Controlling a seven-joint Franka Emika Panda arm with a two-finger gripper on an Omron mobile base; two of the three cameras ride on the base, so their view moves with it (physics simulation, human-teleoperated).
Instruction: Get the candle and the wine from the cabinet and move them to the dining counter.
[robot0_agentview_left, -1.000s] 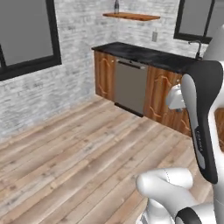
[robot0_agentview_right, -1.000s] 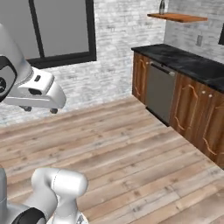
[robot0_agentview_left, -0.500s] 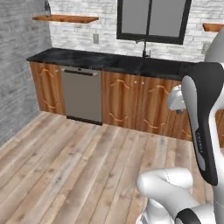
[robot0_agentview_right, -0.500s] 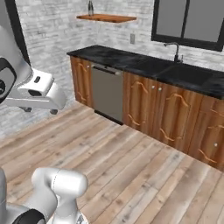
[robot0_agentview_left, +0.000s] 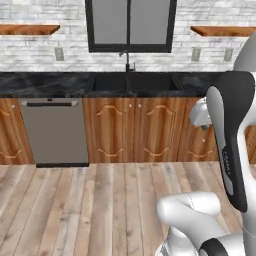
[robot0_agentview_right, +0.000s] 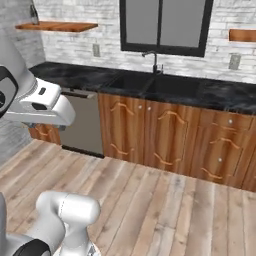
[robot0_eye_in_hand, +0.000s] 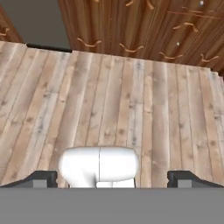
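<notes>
Item: hand (robot0_eye_in_hand: 113, 180), fingers spread wide with nothing between them, pointing down at bare plank floor (robot0_eye_in_hand: 131, 100); carried high on the folded arm (robot0_agentview_left: 227, 145), well apart from any furniture. Step in hand, as judged: the approach to the cabinet (robot0_agentview_right: 56, 26), an orange-brown slab shelf high on the brick wall at far left, above the end of the run. To do it well: take the base left and forward until the shelf stands squarely ahead, keep the arm tucked while driving, and raise the hand only once within reach, fingers kept wide for the bottle's girth. Open room: the plank floor lies free all the way to the base cabinets (robot0_agentview_left: 132, 127), giving plenty of space to turn and drive. Edges, nearest first: the cabinet fronts with curved handles and the grey dishwasher (robot0_agentview_left: 55, 132); above them the front lip of the black marble countertop (robot0_agentview_right: 90, 77), which stands out beneath the shelf and will hold the base back from the wall; the grey side wall (robot0_agentview_right: 11, 142) closing the left corner. Farther: sink (robot0_agentview_right: 165, 85) and faucet (robot0_agentview_left: 128, 60) under the dark-framed window (robot0_agentview_left: 130, 25); a second shelf (robot0_agentview_left: 222, 31) at far right. Task goods: the wine (robot0_agentview_right: 33, 13), probably the small dark upright shape on the cabinet's left end; candle too small to make out.
</notes>
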